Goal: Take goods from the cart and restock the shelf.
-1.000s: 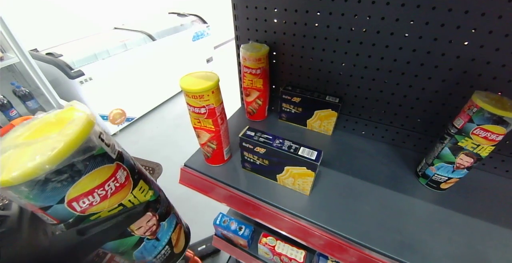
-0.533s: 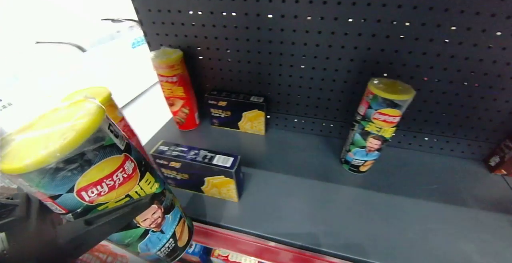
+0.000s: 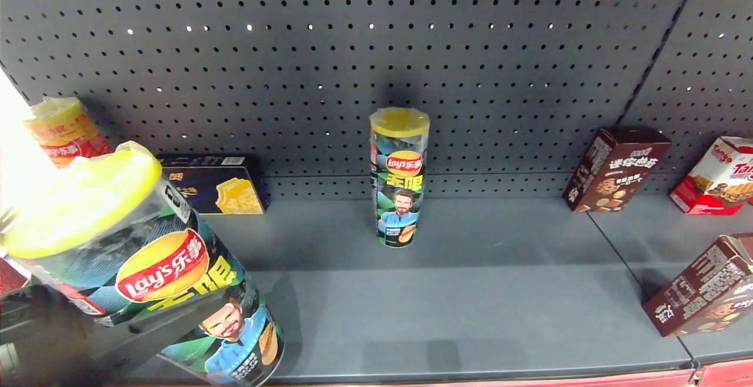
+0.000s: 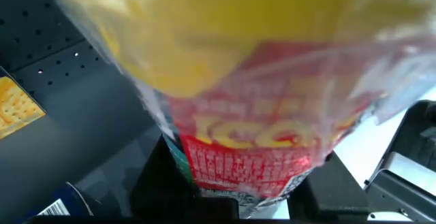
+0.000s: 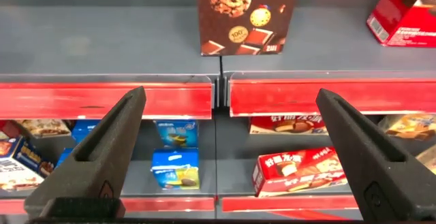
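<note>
The left gripper (image 3: 126, 331) is clamped on a chip can (image 3: 147, 269) with a yellow lid, one black finger (image 3: 170, 319) lying across its printed wall. The can is tilted, held low at the left in front of the shelf (image 3: 470, 293), and its bottom end is cut off by the picture's edge. In the left wrist view the left gripper (image 4: 238, 200) shows as dark fingers on either side of the can (image 4: 252, 156), and the lid is a close yellow blur. The right gripper (image 5: 225, 152) has its two fingers spread wide apart, with nothing between them, hanging in front of the shelf's red front edge (image 5: 102, 98). A second chip can (image 3: 399, 178) of the same print stands upright on the shelf near the pegboard back wall (image 3: 376, 40). At the left a red can (image 3: 62, 131) and a dark blue box (image 3: 215, 184) are partly hidden behind the held can. At the right a brown box (image 3: 615, 169) leans at the back, beside it a red and white box (image 3: 715, 175), and another brown box (image 3: 700, 293), nearer the front, is cut off by the frame.
</note>
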